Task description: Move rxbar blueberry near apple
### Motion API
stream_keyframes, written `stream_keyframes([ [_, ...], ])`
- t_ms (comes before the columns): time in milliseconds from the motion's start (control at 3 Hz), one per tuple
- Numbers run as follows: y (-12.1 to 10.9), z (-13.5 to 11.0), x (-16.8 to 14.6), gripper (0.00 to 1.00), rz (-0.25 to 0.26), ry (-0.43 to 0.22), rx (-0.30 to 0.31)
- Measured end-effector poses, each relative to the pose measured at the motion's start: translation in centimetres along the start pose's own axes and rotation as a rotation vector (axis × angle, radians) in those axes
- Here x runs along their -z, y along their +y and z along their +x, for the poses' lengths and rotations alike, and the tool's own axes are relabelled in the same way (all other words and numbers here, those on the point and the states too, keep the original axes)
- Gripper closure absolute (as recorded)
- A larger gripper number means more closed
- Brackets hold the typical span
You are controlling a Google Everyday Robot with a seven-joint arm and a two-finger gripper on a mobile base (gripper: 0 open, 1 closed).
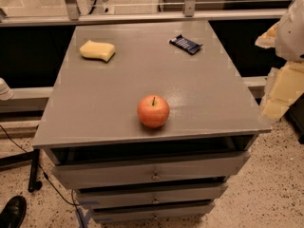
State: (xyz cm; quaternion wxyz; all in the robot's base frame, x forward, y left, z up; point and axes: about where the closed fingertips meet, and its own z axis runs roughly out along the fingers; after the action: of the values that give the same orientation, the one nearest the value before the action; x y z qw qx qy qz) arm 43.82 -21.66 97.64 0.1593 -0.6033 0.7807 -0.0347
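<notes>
1. grey drawer cabinet (95,103): its flat top carries three objects.
2. rxbar blueberry (185,44): lies flat near the far right corner of the top, well apart from the apple.
3. apple (153,111): stem up, near the front edge, about mid-width.
4. pale yellow sponge (97,50): far left part of the top.
5. gripper (280,91): at the right edge of the view, off the cabinet's right side, holding nothing visible; it is fully open.
</notes>
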Motion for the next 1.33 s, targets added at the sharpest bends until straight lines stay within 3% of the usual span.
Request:
stream_keyframes([
  [333, 0.0, 0.0, 0.0, 0.0, 0.0, 0.0, 0.0],
  [667, -1.0, 0.1, -0.7, 0.0, 0.039, -0.052, -0.015],
  [1000, -5.4, 0.0, -3.0, 0.0, 0.107, -0.186, -0.054],
  [1333, -11.7, -1.9, -6.2, 0.0, 0.155, -0.336, -0.081],
])
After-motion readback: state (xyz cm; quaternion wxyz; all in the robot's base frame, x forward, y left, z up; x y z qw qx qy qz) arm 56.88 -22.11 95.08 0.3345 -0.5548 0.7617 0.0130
